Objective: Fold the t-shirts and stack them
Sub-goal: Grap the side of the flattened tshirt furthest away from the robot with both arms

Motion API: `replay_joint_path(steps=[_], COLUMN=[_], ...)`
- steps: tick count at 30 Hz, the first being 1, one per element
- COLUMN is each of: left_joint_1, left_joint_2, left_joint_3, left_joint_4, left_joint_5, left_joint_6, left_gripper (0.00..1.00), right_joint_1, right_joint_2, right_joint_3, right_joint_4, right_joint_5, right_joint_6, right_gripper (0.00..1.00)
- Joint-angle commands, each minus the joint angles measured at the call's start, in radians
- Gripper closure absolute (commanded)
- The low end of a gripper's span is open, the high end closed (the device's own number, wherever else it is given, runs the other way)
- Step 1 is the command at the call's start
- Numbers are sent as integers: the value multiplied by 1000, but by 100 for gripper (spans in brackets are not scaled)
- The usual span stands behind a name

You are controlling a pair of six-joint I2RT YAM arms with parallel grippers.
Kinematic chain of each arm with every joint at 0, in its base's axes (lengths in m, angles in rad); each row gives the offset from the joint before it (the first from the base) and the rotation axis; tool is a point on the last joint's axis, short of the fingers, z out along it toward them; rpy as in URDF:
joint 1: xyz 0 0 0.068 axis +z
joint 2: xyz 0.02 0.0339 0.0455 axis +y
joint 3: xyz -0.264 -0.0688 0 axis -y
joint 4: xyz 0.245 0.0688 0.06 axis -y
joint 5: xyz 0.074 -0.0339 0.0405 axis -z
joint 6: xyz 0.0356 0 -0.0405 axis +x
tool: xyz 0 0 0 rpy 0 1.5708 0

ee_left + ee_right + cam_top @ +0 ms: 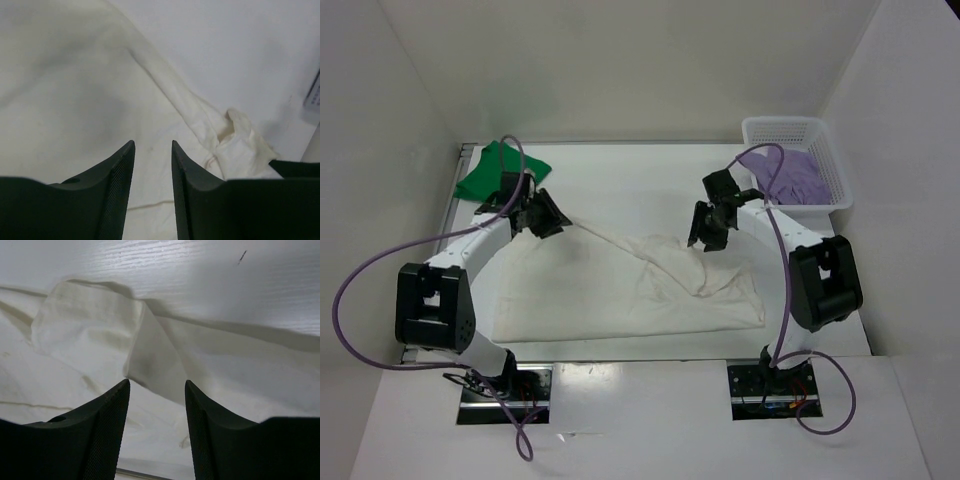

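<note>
Left claw and right claw both open, empty over the crumpled white cloth t-shirt mid-surface; best to pinch the far hem corners and tension out the bunch before folding.

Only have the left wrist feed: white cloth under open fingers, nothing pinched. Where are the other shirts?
Observer: The bright green cloth t-shirt lies at the far left corner of the white table, just beyond the left gripper.
Operator: Any more?
Observer: A pale lavender cloth t-shirt sits inside the white plastic lattice basket at the far right.
Operator: Other arm doing what?
Observer: The right gripper is open and empty above the white cloth t-shirt, over its rumpled right part.
</note>
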Motion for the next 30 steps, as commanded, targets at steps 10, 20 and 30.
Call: replay_joint_path(steps=[10, 20, 30], left_joint_1=[218, 306, 306], left_joint_2=[145, 228, 369], left_joint_3=[145, 185, 287], left_joint_4=[-17, -17, 28], left_joint_5=[-111, -244, -300], left_joint_6=[62, 100, 80], left_gripper=[56, 46, 39], right_joint_1=[19, 19, -1], right_joint_2=[114, 148, 229], right_joint_3=[134, 179, 358], right_joint_4=[40, 31, 8], right_joint_5=[34, 76, 96], right_joint_6=[-78, -107, -107], right_gripper=[72, 100, 100])
